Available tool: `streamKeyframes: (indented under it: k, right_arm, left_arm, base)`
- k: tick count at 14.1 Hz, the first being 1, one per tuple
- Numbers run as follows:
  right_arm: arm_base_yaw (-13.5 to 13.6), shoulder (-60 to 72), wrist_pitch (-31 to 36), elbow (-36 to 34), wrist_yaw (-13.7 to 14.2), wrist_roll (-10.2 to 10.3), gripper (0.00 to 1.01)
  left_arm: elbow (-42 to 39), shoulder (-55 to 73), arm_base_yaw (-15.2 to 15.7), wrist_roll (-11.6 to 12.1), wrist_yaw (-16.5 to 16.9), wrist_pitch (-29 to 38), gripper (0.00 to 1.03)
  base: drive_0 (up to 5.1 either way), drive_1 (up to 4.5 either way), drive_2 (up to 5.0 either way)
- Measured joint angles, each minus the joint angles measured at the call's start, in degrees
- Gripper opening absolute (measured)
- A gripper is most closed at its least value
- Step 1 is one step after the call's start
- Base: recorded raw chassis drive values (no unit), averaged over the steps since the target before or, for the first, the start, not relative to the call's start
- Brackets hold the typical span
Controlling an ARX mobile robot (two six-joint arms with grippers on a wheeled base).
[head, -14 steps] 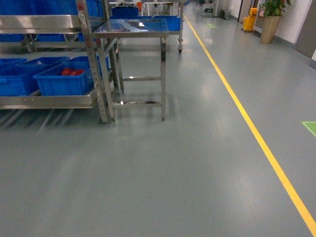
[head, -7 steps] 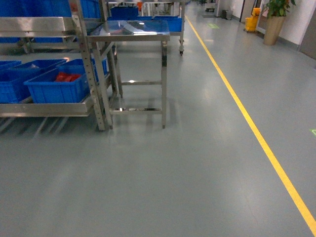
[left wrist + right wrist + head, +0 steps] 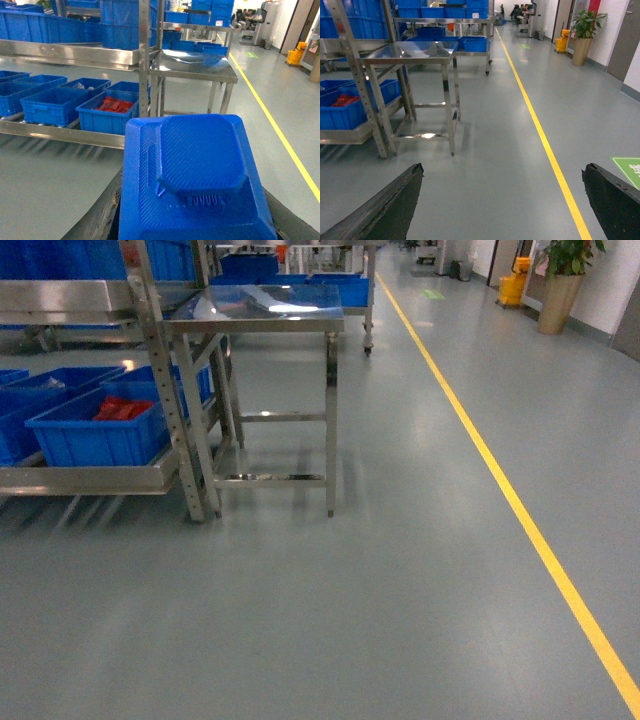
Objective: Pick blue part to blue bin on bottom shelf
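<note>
A blue part (image 3: pixel 197 170), a ribbed square plastic piece with a raised octagonal top, fills the lower left wrist view. My left gripper (image 3: pixel 197 205) is shut on the part, with a dark finger showing at each side of it. The bottom shelf (image 3: pixel 60 134) of the steel rack carries several blue bins; the nearest blue bin (image 3: pixel 111 113) holds red pieces, and another blue bin (image 3: pixel 52 102) stands to its left. The head view shows the same bottom shelf (image 3: pixel 85 480) and bin with red pieces (image 3: pixel 100 430) at the left, but no grippers. My right gripper (image 3: pixel 503 170) is open over bare floor.
A steel table (image 3: pixel 262 312) stands right of the rack's perforated upright (image 3: pixel 165 390). A yellow floor line (image 3: pixel 500 480) runs down the aisle. A potted plant (image 3: pixel 560 280) and yellow bucket (image 3: pixel 512 282) stand far right. The upper shelf (image 3: pixel 75 50) holds more blue bins.
In the head view the rack and its bins have slid to the left and the table has come slightly nearer. No gripper shows in any head frame.
</note>
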Motion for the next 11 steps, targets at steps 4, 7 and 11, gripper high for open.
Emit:
streamKeyframes:
  k: [4,7,11]
  right_arm:
    - [0.0,0.0,0.09,-0.02,-0.02,0.0,0.98]
    - [0.0,0.0,0.04,-0.02,0.0,0.0,0.98]
    - [0.0,0.0,0.02,-0.02,0.0,0.0,0.98]
  left_arm:
    - [0.0,-0.07,0.02,0.02,-0.02,0.0,0.44]
    - [0.0,-0.09,0.02,0.0,0.0,0.13,0.44]
    - [0.0,-0.02,0.0,0.0,-0.02,0.2,0.44]
  base:
    - [0.0,4.02,-4.0]
    - [0.0,4.02,-4.0]
    - [-0.1,3.95,-4.1]
